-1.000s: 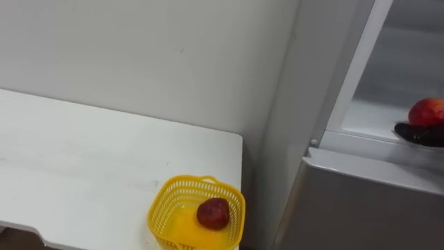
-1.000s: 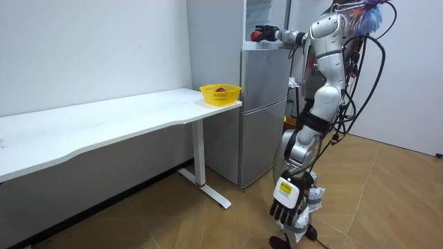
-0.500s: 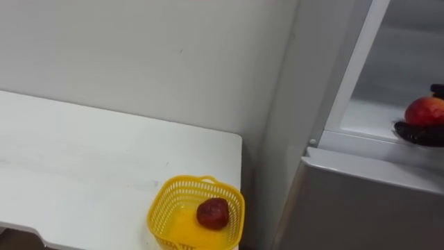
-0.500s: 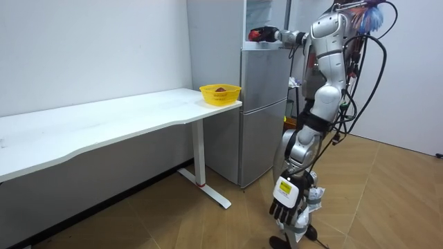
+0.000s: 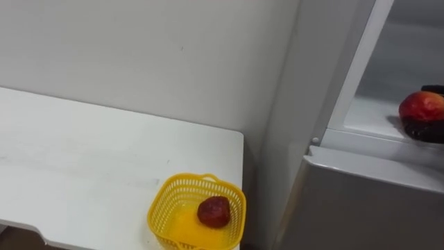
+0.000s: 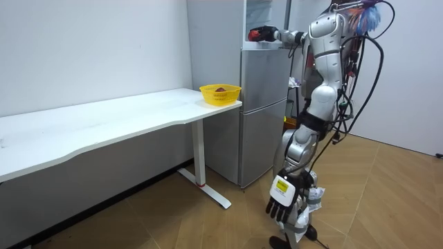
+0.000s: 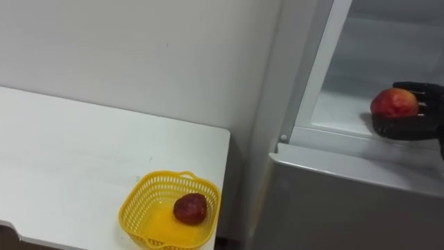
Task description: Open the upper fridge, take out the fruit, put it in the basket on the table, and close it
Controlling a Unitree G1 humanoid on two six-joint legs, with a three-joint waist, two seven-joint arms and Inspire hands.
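Long white tabletop (image 5: 83,160) on the left. At its near right corner sits a yellow plastic basket (image 5: 161,208) w/ one dark red round fruit (image 5: 214,212) inside. Just beside the tabletop's end stands the tall grey fridge (image 5: 361,201), top part open. Inside, over the top shelf, is the round red apple (image 5: 421,105): the black right hand (image 7: 406,127) has fingers curled round it from below & behind. In the room view the robot stands facing the fridge, left hand (image 6: 284,200) hanging low by its leg, fingers loose, holding nothing.

Red apple (image 7: 394,103), black right hand (image 7: 406,128), yellow basket (image 7: 136,201), dark red fruit (image 7: 190,208), white table (image 7: 69,153).
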